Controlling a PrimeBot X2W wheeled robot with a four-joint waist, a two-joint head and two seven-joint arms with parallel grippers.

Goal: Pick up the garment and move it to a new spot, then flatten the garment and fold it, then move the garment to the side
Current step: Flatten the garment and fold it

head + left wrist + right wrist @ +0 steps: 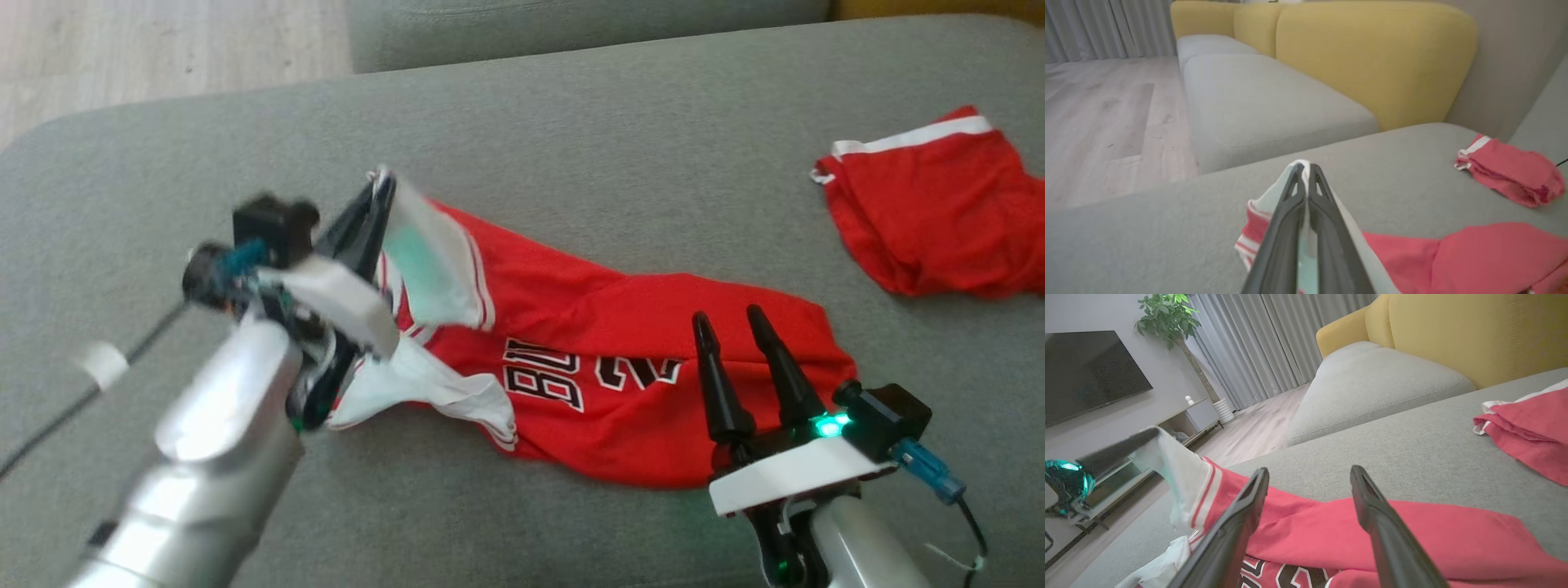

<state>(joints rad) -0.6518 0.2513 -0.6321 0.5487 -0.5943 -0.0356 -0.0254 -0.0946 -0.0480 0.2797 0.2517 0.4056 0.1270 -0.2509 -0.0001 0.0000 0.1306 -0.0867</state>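
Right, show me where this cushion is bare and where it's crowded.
Bare: the strip of grey cushion beyond the red jersey, up to its far edge; also the gap between the jersey and the second red garment at the right. Crowded: the near middle, where the jersey lies, the left gripper pinches its white edge, and the right gripper hangs over it, fingers open.

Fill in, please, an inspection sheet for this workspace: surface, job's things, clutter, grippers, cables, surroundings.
Surface: grey sofa seat, fabric.
Job's things: red jersey lying crumpled, lettering upward, its white-trimmed end raised at the left.
Clutter: second red garment, bunched, lying apart at the far right.
Grippers: left gripper shut on the jersey's white edge; right gripper open over the jersey, holding nothing.
Cables: dark cable beside the left arm; blue plug with a cable at the right wrist.
Surroundings: yellow backrest, wooden floor, curtains, television, plant.
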